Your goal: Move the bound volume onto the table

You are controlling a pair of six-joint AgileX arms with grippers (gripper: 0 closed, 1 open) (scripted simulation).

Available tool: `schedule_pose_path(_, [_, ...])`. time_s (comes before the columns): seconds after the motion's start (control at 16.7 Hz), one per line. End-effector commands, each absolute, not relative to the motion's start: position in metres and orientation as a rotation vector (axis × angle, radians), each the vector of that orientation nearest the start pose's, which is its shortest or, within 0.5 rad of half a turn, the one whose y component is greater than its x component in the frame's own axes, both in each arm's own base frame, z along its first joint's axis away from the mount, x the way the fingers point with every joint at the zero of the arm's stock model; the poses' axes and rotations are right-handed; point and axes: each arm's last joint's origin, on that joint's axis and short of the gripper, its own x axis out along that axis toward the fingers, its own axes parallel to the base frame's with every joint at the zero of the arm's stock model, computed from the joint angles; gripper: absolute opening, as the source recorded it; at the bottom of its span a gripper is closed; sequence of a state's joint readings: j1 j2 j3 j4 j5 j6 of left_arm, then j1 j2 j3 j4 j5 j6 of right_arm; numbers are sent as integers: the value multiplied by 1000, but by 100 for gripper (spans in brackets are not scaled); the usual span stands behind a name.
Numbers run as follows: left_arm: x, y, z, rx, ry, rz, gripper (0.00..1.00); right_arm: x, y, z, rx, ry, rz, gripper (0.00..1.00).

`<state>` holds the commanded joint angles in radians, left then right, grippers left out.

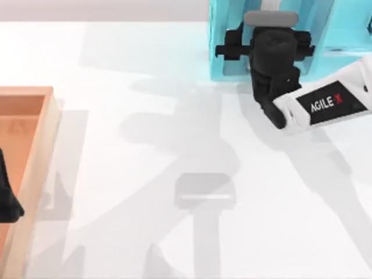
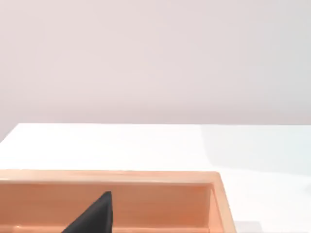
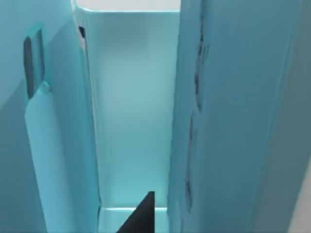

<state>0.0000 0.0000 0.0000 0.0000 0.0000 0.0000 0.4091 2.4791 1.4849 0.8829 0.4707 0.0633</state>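
Note:
The bound volume (image 3: 228, 121) stands upright inside the cyan shelf unit (image 3: 131, 97), which has a broad teal-blue divider with dark scuff marks. My right gripper (image 1: 271, 43) reaches into the shelf unit (image 1: 224, 52) at the table's back right, and its black tip (image 3: 141, 218) sits in the slot right beside a shelf divider. In the top view the wrist hides whatever lies between the jaws. The glossy white table (image 1: 145, 87) stretches out in front of the shelf. At the left edge, my left gripper (image 1: 7, 200) is parked over the wooden tray.
An orange-brown wooden tray (image 1: 35, 93) with a raised rim lies along the table's left edge; its rim (image 2: 121, 177) and the white table (image 2: 146, 145) beyond it appear in the left wrist view. Shelf dividers stand close on both sides of the right gripper.

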Motion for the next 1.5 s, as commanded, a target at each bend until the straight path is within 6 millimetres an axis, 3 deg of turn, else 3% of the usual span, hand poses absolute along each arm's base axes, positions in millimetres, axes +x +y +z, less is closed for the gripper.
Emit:
schedule_pose_path(0.6, [106, -1, 160, 0, 0, 0, 100, 474, 197, 78, 7, 96, -37, 2])
schedule_pose_path(1.2, [106, -1, 160, 0, 0, 0, 100, 473, 197, 79, 8, 96, -36, 0])
schedule_pose_path(1.38, [106, -1, 160, 0, 0, 0, 100, 462, 206, 98, 7, 101, -25, 0])
schedule_pose_path(1.5, [106, -1, 160, 0, 0, 0, 100, 445, 214, 124, 5, 105, -19, 0])
